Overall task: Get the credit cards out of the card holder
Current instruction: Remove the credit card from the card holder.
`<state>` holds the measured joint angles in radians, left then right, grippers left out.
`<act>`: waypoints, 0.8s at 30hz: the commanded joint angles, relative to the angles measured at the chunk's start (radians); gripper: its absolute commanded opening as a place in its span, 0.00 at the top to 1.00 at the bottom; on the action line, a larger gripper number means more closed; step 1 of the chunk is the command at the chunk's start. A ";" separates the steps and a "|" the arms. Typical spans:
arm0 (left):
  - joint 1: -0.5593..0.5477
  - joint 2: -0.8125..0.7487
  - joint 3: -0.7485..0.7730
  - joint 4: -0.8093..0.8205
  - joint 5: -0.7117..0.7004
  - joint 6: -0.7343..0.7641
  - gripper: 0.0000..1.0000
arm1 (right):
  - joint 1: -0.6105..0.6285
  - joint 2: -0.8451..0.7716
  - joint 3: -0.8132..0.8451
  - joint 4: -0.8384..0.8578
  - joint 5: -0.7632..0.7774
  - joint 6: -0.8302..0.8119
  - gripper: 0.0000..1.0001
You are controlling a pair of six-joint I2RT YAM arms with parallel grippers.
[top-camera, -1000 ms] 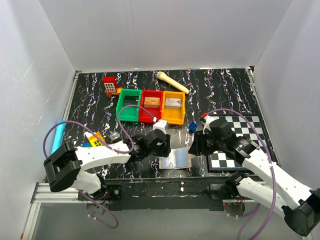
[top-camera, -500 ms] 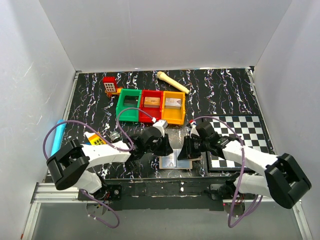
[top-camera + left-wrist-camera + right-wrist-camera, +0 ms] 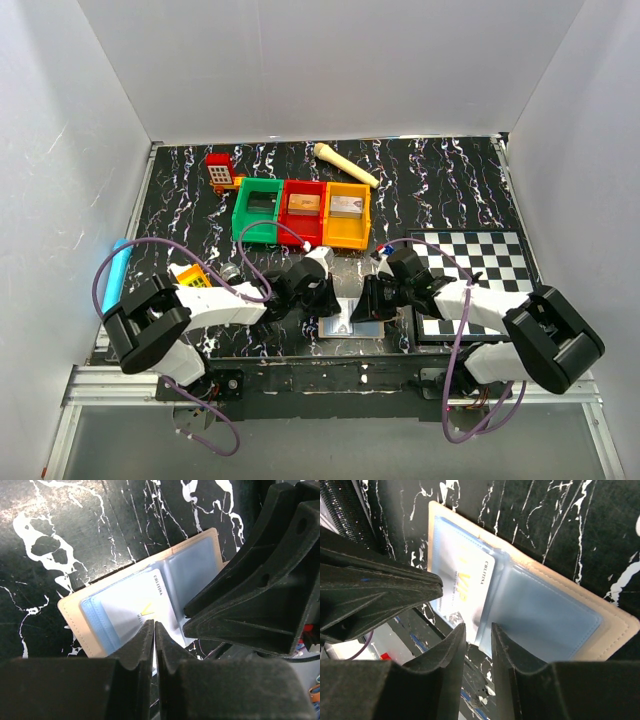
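Observation:
The card holder [image 3: 352, 320] lies open and flat near the table's front edge, tan rim [image 3: 70, 614] around a pale blue-grey lining [image 3: 555, 615]. A white credit card [image 3: 131, 599] with a yellow mark pokes out of one pocket [image 3: 466, 582]. My left gripper [image 3: 327, 298] is low at the holder's left side, jaws nearly shut [image 3: 154, 626] above the card's face, which shows as a thin white strip between them. My right gripper [image 3: 373, 302] is close on the other side, jaws a little apart [image 3: 477, 630] at the lining's near corner, gripping nothing. The two grippers nearly touch.
Green [image 3: 258, 210], red [image 3: 303, 207] and orange [image 3: 347, 208] bins stand in a row behind the grippers. A chequered board [image 3: 480, 268] lies at the right. A pale stick [image 3: 345, 164] and a red toy [image 3: 219, 170] sit at the back, a blue tube [image 3: 118, 270] at the left.
My right gripper has swung left from the chequered board to the card holder. The left jaws have nearly closed above the card's face.

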<state>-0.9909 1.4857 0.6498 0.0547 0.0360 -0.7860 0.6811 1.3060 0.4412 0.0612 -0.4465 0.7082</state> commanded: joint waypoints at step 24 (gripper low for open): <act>0.055 -0.036 -0.021 -0.124 -0.099 -0.067 1.00 | -0.015 0.072 0.037 0.063 0.012 0.011 0.61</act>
<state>-0.9459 1.5078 0.6563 -0.0326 -0.0223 -0.8536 0.6727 1.3811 0.4500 0.1341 -0.4553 0.7307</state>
